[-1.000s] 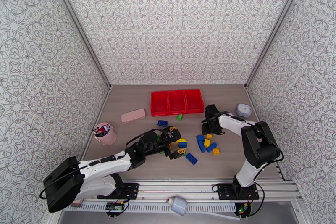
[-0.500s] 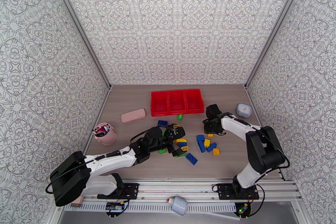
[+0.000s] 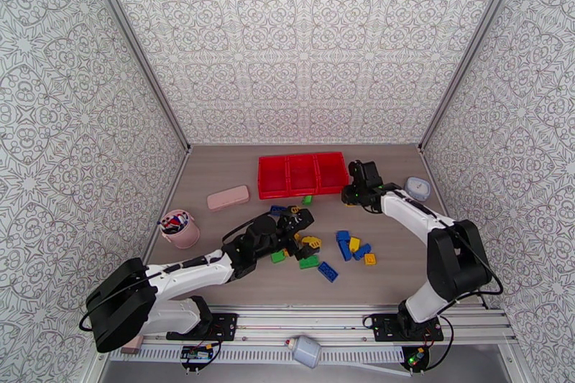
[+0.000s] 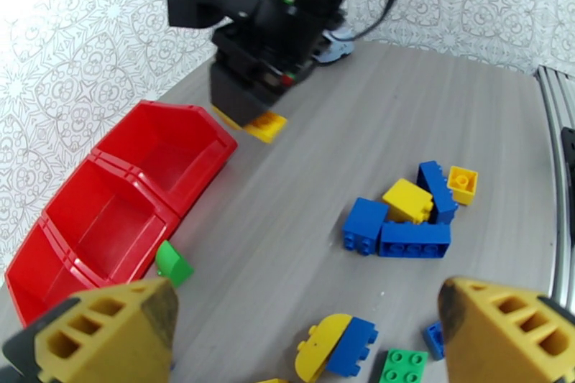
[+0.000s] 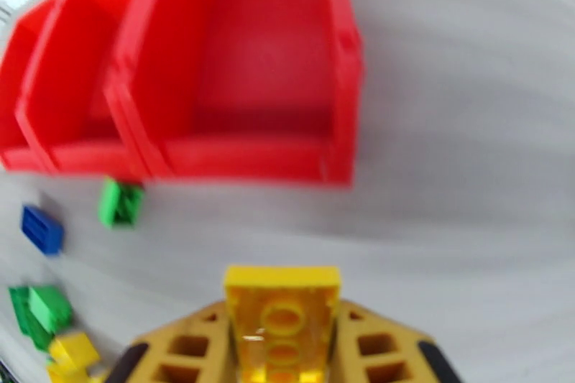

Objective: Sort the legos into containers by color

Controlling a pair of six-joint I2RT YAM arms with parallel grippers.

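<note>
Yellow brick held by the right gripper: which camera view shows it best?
Right wrist. The yellow brick sits close up, clamped between the right gripper's fingers, though slightly blurred. The left wrist view shows it small, poking out below that gripper beside the red bins. In the top external view it is too small to make out.

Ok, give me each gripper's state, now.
Left gripper: open, holding nothing.
Right gripper: closed on a yellow lego.
</note>
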